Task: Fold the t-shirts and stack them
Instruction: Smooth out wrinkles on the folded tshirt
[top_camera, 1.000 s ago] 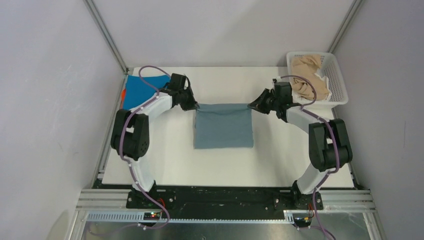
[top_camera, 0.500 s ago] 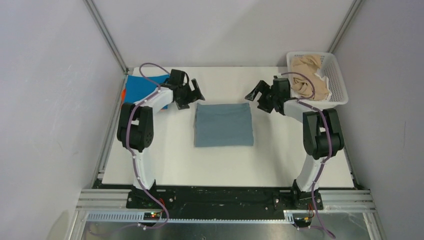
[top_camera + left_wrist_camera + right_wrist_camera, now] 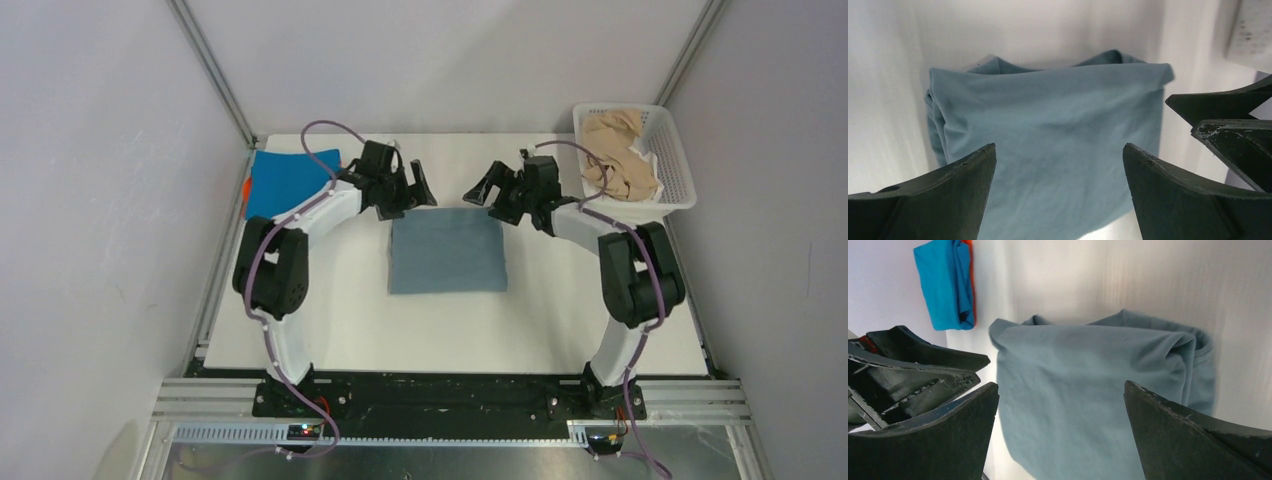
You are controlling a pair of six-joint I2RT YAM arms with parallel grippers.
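Note:
A grey-blue t-shirt [image 3: 447, 255] lies folded into a flat rectangle in the middle of the table, also in the left wrist view [image 3: 1048, 125] and the right wrist view [image 3: 1088, 375]. My left gripper [image 3: 418, 190] [image 3: 1059, 150] hovers open above its far left corner, holding nothing. Above the far right corner my right gripper [image 3: 478, 188] [image 3: 1060, 387] is open and empty too. The two grippers face each other a short way apart. A folded bright blue t-shirt [image 3: 285, 180] [image 3: 945, 285] lies at the far left on an orange one [image 3: 245, 190] [image 3: 969, 285]. Beige t-shirts [image 3: 618, 150] fill the basket.
The white lattice basket [image 3: 682, 175] stands at the far right corner. Grey walls and metal frame posts close in the white table [image 3: 450, 330] on three sides. Purple cables loop over both arms.
Both grippers have opened and let go of the grey-blue shirt's far corners. They have moved inward toward each other. The shirt now lies flat.

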